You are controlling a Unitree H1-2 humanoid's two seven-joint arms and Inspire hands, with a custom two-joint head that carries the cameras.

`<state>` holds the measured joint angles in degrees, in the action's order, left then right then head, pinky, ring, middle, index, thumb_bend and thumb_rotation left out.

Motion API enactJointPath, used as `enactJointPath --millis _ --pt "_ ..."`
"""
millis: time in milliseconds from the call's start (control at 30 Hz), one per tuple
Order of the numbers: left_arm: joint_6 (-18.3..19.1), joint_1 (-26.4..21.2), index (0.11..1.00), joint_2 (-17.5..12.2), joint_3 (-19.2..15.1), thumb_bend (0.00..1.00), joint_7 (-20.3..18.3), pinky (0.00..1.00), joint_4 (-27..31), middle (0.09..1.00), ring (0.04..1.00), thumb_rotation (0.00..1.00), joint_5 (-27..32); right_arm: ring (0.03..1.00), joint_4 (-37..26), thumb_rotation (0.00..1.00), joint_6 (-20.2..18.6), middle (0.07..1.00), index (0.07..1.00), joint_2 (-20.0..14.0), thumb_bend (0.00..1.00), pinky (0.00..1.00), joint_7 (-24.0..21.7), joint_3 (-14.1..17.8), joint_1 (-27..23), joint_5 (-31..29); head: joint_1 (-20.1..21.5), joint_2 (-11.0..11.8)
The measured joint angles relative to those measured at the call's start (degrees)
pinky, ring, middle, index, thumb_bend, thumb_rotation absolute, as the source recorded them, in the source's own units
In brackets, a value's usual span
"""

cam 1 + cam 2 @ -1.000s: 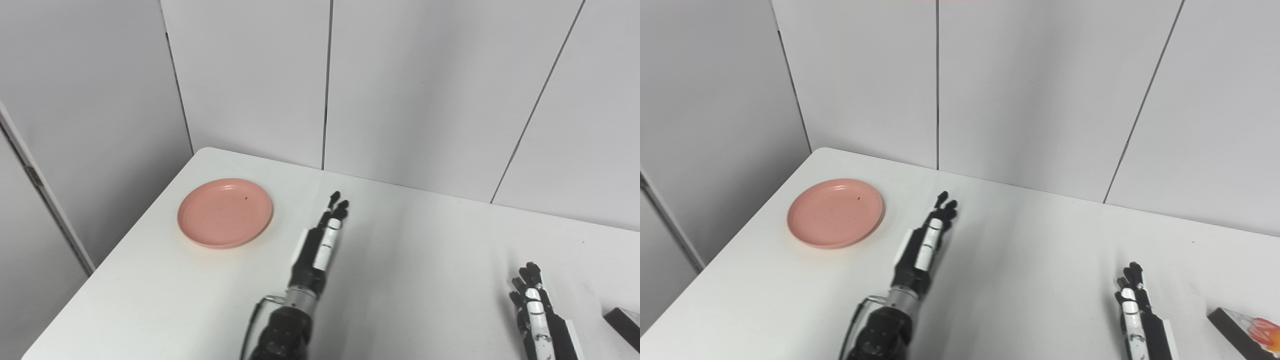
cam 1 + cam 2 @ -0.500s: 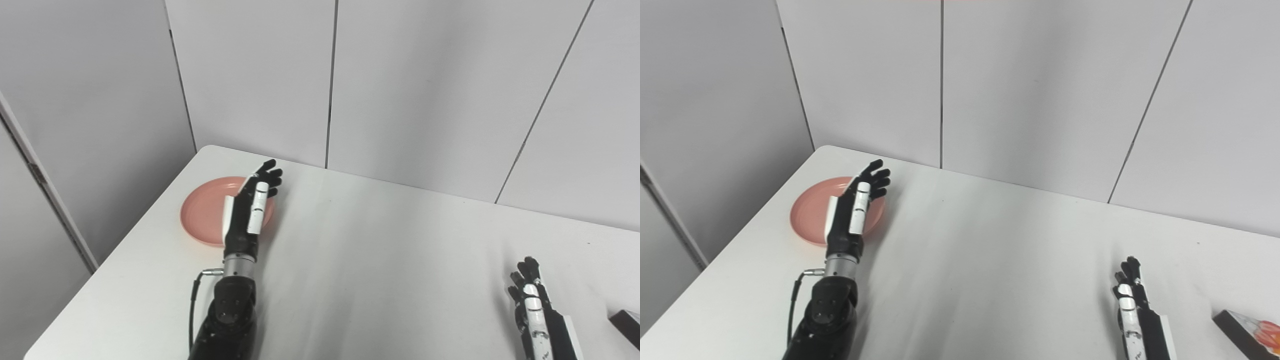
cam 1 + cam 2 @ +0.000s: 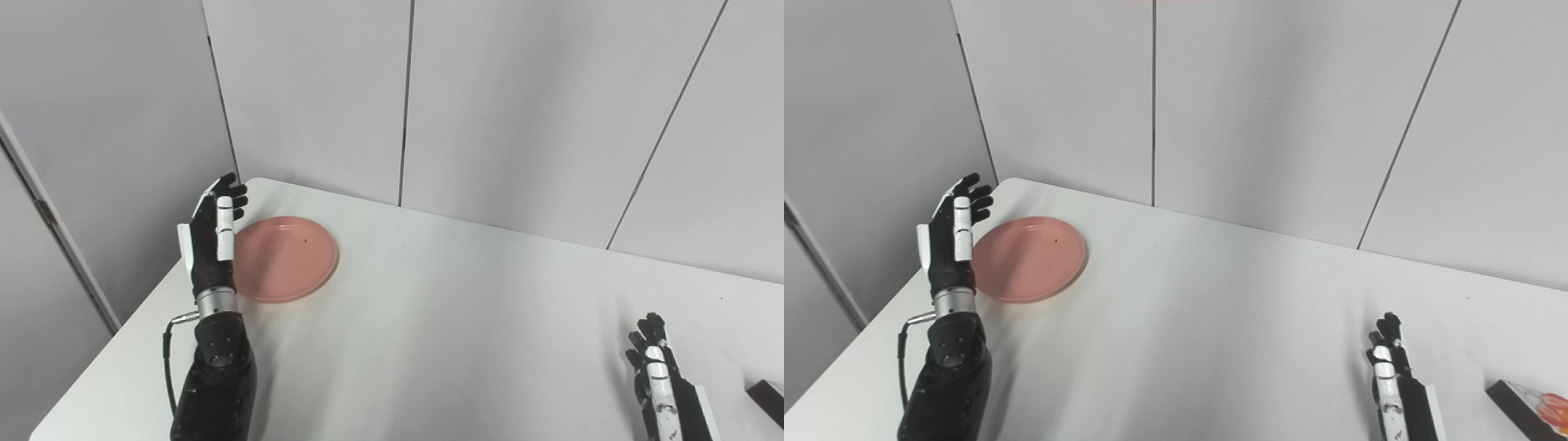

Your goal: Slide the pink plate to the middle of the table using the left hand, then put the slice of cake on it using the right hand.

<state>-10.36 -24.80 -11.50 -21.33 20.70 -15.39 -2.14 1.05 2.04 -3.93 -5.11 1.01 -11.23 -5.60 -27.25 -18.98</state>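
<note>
The pink plate (image 3: 283, 258) lies near the table's far left corner and is empty. My left hand (image 3: 211, 236) is open, fingers slightly bent and fanned to the right, raised just left of the plate's left rim, apart from it. My right hand (image 3: 656, 373) is open and rests low at the front right of the table. The slice of cake (image 3: 1532, 404), dark with an orange top, sits at the right edge of the right eye view, just right of my right hand.
The white table (image 3: 459, 318) ends close behind and left of the plate. Grey wall panels (image 3: 490, 110) stand right behind it. A gap drops away beyond the left table edge.
My left hand has swung left from the table's middle, crossed over the plate and now stands at its left side. The right hand has stayed put. The camera shifted slightly.
</note>
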Motion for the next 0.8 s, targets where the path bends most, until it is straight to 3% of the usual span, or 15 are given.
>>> enactJointPath --millis 200,500,667,800 --pt "-0.3 -0.3 0.771 -1.6 -1.7 0.65 1.3 0.84 -3.7 0.761 0.766 1.0 1.2 1.0 -1.6 0.9 -2.2 1.0 1.0 0.0 0.37 1.0 0.2 0.0 0.3 0.0 -0.4 0.1" --pt "-1.4 -1.0 0.821 -2.0 -1.8 0.69 3.0 0.89 -10.2 0.816 0.826 1.0 1.4 1.0 -2.4 0.84 -3.3 1.0 1.0 0.4 0.35 1.0 0.9 0.3 0.5 -0.1 -0.4 -0.1" --pt "-0.2 -1.0 0.883 -3.2 -0.2 0.71 1.6 0.95 -11.7 0.87 0.891 1.0 1.5 1.0 -5.7 0.82 -5.7 1.0 1.0 1.6 0.37 1.0 2.2 0.5 0.9 0.0 -0.4 -0.3" --pt "1.6 -1.0 0.922 -4.2 1.3 0.71 -1.8 0.99 -11.9 0.905 0.939 1.0 2.8 1.0 -5.7 0.81 -6.1 1.0 1.0 1.6 0.39 1.0 2.6 0.6 1.0 0.0 -0.4 -0.4"
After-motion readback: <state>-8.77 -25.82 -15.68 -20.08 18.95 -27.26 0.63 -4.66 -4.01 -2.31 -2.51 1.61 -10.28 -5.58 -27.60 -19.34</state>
